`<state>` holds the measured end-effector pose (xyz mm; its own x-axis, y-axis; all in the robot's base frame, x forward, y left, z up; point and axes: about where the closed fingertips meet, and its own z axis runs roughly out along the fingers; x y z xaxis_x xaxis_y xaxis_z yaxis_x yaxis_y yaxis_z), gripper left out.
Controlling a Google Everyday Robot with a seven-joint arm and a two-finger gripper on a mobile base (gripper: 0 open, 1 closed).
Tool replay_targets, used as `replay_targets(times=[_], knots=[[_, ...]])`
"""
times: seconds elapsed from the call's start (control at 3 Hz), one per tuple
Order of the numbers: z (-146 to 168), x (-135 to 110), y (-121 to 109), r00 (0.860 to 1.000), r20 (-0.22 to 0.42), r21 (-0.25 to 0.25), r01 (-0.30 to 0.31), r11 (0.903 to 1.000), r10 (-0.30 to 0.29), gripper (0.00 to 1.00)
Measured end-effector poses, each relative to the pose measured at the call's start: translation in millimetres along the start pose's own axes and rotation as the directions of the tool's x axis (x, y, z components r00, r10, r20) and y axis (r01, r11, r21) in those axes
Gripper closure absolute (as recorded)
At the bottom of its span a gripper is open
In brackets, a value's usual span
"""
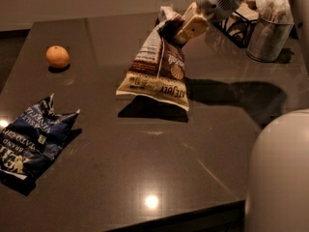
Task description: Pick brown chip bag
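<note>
Dangling just above the desk (145,173), the brown chip bag (157,74) hangs below the tool (177,29), clamped on its top edge; long axis near upright, so straight up should clear it.

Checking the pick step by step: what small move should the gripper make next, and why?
Probably a short straight lift. The gripper is shut on the top of the brown chip bag, which hangs with its lower edge apparently just above the table, shadow beneath. More height would clear it fully.
</note>
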<state>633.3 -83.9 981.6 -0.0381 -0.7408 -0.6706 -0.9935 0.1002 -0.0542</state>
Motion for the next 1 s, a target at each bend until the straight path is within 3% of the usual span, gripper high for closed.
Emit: replay_targets(times=[0.33, 0.67, 1.0], knots=[[-22.3, -27.6, 9.6, 0.994, 0.102, 0.0, 0.031, 0.9995, -0.031, 1.0], [-36.2, -48.2, 17.5, 0.985, 0.162, -0.001, 0.06, 0.9982, -0.059, 1.0], [-33.7, -54.0, 9.0, 0.982, 0.181, 0.024, 0.056, 0.9982, -0.059, 1.0]])
